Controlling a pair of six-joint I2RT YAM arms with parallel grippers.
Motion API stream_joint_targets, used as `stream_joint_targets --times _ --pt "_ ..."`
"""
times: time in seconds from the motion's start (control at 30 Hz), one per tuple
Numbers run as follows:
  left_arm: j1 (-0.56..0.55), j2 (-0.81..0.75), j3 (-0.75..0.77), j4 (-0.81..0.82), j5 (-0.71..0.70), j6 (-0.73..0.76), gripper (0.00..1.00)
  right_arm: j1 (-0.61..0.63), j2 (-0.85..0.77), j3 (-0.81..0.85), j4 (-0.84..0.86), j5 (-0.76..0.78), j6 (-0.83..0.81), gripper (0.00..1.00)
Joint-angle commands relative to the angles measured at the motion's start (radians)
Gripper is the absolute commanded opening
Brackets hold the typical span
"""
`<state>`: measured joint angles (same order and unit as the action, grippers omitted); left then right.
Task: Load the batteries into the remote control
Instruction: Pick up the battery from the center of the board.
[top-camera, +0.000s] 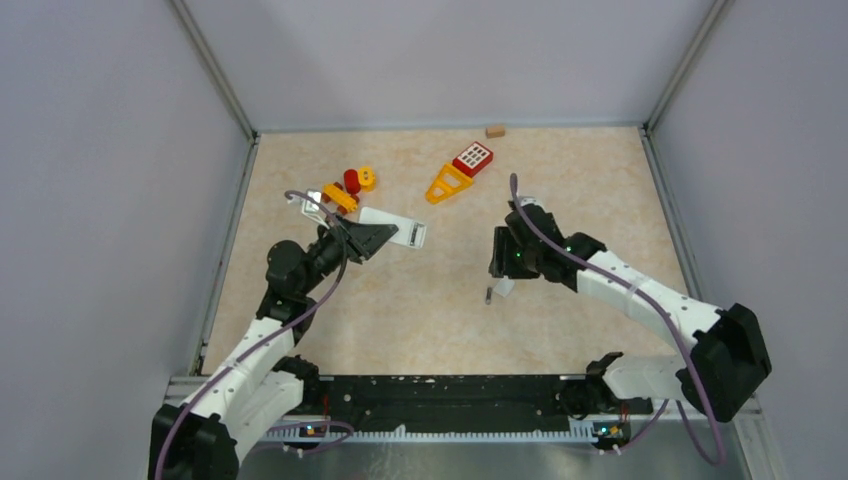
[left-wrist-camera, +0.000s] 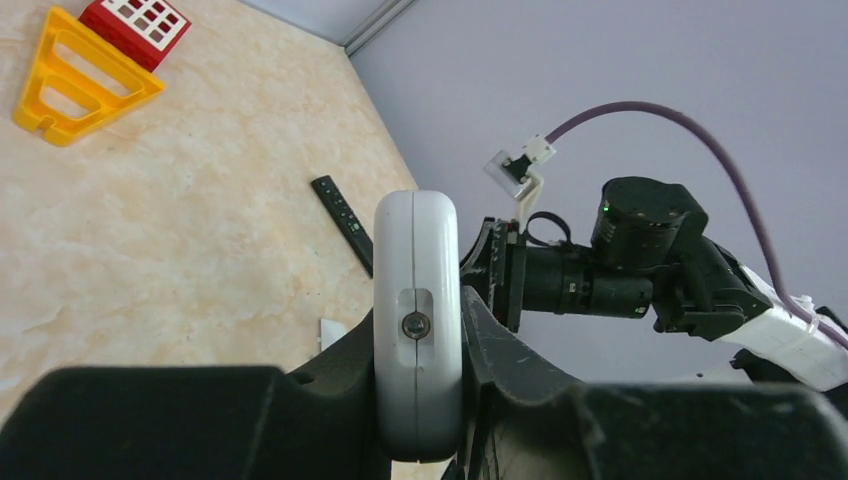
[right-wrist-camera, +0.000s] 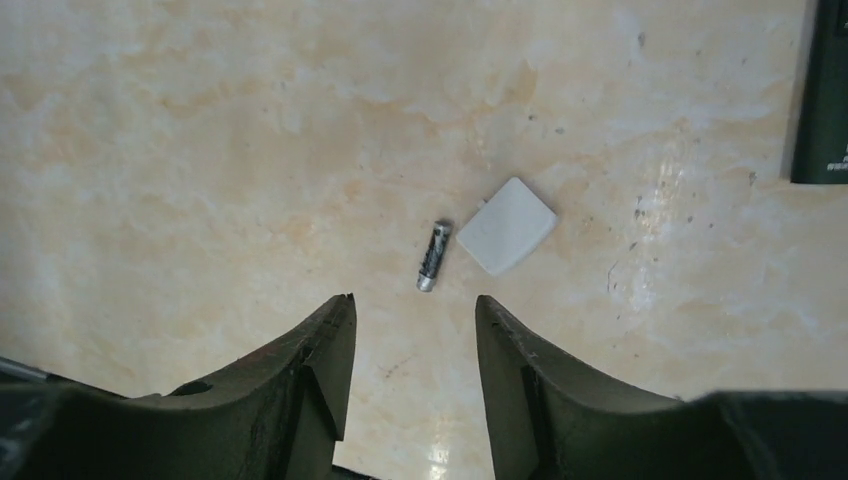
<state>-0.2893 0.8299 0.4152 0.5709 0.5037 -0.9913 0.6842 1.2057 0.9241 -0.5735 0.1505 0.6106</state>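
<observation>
Right hand (right-wrist-camera: 412, 308) hangs released above the surface (right-wrist-camera: 200, 150), its fingers spread with nothing between them. Just beyond their tips the dark grey battery (right-wrist-camera: 433, 256) lies flat on the surface, just beside a small white cover (right-wrist-camera: 506, 225). Left hand (top-camera: 372, 238) is clenched on the white remote (left-wrist-camera: 416, 260), one finger pressed against either side.

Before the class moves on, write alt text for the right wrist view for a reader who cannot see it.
A dark grey battery lies on the marbled tabletop beside a small white cover. The right gripper hovers open just short of it, holding nothing.
</observation>
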Motion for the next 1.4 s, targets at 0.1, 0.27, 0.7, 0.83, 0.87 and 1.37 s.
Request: stream_joint_targets --times 0.1,0.27,0.7,0.83,0.87,1.37 --pt "0.002 -0.032 0.023 -0.021 -0.025 0.073 0.00 0.014 0.127 -0.031 0.050 -0.100 -0.008 0.39" --pt "0.002 -0.027 0.002 0.059 0.014 0.064 0.00 0.054 0.212 -0.037 0.076 -0.052 0.047 0.36" --pt "0.002 -0.036 -0.003 0.147 0.084 0.071 0.00 0.068 0.325 -0.048 0.117 -0.039 0.115 0.34" --pt "0.003 -0.037 0.000 0.142 0.077 0.074 0.00 0.069 0.349 -0.040 0.107 -0.042 0.117 0.30" --pt "0.002 -0.037 0.001 0.138 0.075 0.075 0.00 0.069 0.356 -0.037 0.098 -0.040 0.121 0.29" --pt "0.002 -0.071 0.026 0.063 0.029 0.084 0.00 0.102 0.419 0.010 0.037 0.025 0.124 0.12"
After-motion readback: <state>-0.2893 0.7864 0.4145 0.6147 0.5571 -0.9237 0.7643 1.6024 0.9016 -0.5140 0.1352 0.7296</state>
